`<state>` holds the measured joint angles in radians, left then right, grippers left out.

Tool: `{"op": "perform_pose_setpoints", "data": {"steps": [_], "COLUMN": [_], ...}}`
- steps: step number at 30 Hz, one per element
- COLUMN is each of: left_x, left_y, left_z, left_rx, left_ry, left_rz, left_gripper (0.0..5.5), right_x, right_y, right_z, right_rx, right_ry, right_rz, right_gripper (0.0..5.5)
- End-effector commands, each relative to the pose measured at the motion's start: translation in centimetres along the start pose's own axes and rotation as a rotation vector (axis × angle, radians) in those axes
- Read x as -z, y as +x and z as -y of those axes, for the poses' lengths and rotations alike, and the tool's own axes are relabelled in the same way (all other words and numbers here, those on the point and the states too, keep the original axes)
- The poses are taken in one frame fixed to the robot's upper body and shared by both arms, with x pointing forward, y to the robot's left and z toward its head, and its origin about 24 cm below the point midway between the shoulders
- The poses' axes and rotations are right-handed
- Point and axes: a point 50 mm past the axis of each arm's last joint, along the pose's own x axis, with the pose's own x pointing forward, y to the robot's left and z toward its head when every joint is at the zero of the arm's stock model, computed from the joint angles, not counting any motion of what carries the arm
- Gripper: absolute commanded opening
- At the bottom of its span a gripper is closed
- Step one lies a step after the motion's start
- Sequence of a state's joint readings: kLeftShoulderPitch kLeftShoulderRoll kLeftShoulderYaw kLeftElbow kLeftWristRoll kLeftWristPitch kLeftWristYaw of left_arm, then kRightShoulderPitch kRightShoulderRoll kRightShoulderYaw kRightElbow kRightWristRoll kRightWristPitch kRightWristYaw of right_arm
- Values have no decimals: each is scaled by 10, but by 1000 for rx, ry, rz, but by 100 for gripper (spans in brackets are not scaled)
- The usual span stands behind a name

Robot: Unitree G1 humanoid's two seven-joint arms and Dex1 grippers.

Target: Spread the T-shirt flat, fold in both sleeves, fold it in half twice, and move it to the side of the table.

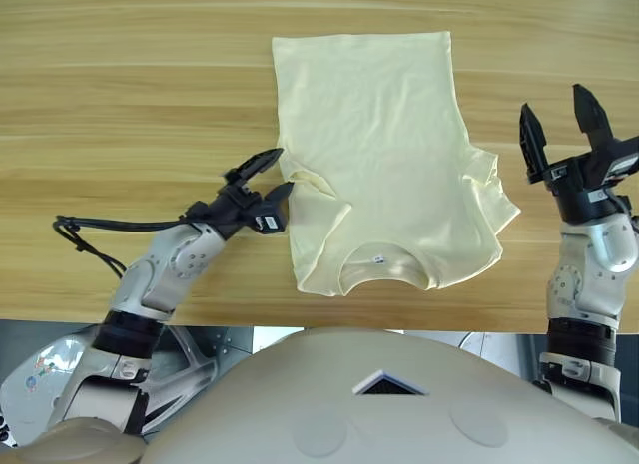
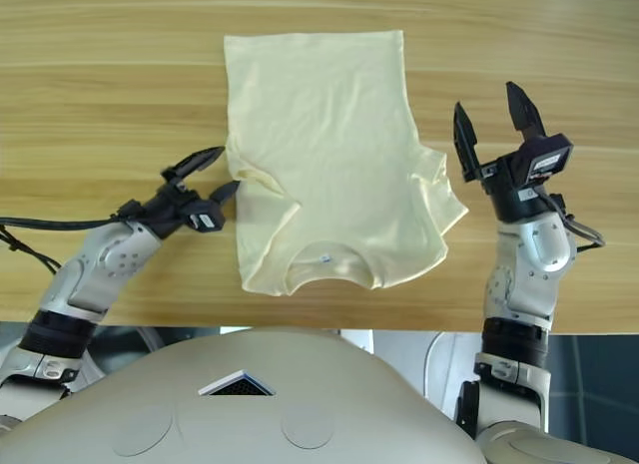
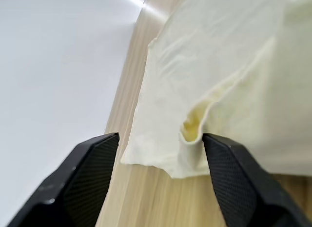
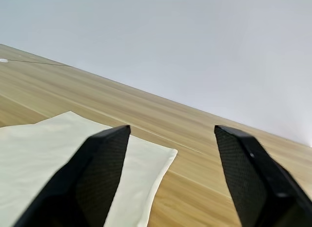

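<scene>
- Right now I am working, as far as I can judge, at the sleeve-folding step: the T-shirt (image 1: 384, 135) is lying mostly flat on the table (image 1: 120, 85), with its collar (image 1: 384, 269) towards me and its hem on the far side.
- I am holding my left gripper (image 1: 284, 171) low, just beside the left sleeve (image 1: 315, 185), with the fingers apart and nothing between them. That sleeve is looking turned in but rumpled.
- I am holding my right gripper (image 1: 554, 100) raised off the cloth, out beyond the shirt's right edge, fingers spread wide and empty.
- The right sleeve (image 1: 494, 195) is sticking out past the body, not yet folded in.
- Next, I am thinking the left fingers need to close on the bunched sleeve edge and smooth it, while the right comes down to pinch its sleeve and carry it inward.
- A black cable (image 1: 90, 230) is looping out from my left arm, well apart from the shirt; nothing is blocking either reach.
</scene>
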<state>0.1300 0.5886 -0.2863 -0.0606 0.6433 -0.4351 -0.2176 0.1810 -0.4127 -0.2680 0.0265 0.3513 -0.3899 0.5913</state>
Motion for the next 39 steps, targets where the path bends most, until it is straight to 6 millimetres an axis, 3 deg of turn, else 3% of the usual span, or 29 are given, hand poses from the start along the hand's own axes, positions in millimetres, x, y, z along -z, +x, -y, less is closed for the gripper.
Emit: {"op": "perform_pose_setpoints", "data": {"steps": [1, 13, 23, 29, 39], "left_x": [1, 15, 8, 6, -37], "left_y": [7, 24, 40, 37, 21], "left_z": [1, 1, 3, 6, -41], "left_rx": [13, 13, 32, 39, -315], "left_ry": [20, -6, -3, -3, -41], "left_rz": [12, -1, 64, 79, 218], "left_gripper": [320, 320, 320, 320, 320], "right_x": [0, 3, 4, 4, 6], "right_y": [0, -3, -2, -2, -2], "right_z": [2, 1, -2, -4, -3], "right_rx": [-11, -9, -18, -25, -27], "right_ry": [-20, -23, -16, -13, -12], "right_rz": [-6, -2, -1, -1, -5], "right_gripper": [318, 318, 318, 318, 318]}}
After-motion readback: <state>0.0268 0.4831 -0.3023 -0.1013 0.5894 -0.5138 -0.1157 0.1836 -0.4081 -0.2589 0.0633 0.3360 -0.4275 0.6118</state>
